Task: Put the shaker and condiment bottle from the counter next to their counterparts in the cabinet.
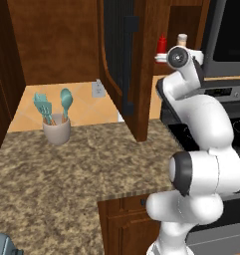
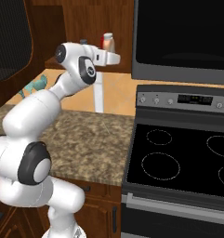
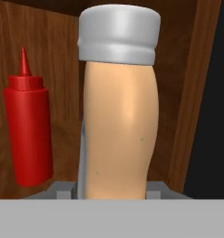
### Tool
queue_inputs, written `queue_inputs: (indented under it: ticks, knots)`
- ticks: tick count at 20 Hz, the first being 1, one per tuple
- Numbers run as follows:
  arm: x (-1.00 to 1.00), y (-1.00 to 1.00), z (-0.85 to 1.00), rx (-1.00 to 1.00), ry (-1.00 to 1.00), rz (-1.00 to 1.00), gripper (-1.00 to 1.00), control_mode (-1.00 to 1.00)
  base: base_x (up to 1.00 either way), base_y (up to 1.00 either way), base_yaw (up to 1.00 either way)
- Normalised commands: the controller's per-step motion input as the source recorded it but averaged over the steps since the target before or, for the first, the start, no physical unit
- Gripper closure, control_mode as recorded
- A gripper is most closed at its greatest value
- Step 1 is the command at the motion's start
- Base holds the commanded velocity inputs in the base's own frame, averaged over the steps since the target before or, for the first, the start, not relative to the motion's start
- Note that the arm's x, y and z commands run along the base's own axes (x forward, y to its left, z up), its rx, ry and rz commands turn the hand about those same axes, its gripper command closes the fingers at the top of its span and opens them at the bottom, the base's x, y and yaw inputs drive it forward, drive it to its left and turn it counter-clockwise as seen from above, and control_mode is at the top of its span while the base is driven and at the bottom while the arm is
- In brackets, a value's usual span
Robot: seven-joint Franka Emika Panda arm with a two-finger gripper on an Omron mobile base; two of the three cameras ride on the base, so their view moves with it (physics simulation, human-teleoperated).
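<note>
Inside the cabinet (image 1: 141, 74), the raised arm's pincer (image 3: 111, 193) clamps the shaker (image 3: 119, 107) upright.

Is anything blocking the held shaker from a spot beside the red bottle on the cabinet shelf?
Nothing visible does. The gripper is shut on the shaker, already inside the open cabinet. The red squeeze bottle stands upright to one side, apart from it, with bare shelf between them.

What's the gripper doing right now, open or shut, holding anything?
Gripper: shut on the shaker, held upright inside the cabinet, beside the red squeeze bottle.
</note>
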Motion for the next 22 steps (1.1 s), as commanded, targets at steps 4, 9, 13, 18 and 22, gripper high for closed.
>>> queue_inputs:
  ticks: [4, 9, 13, 18, 22]
  knots:
    - [0.28, -0.05, 0.0, 0.0, 0.0, -0.01, 1.0, -1.0, 0.0, 0.0, 0.0]
    - [0.18, -0.09, 0.0, 0.0, 0.0, -0.01, 1.0, -1.0, 0.0, 0.0, 0.0]
    - [0.23, -0.09, 0.0, 0.0, 0.0, 0.0, 1.0, -1.0, 0.0, 0.0, 0.0]
    - [0.2, -0.04, 0.0, 0.0, 0.0, 0.0, 1.0, -1.0, 0.0, 0.0, 0.0]
    - [0.12, 0.0, 0.0, 0.0, 0.0, 0.0, 1.0, -1.0, 0.0, 0.0, 0.0]
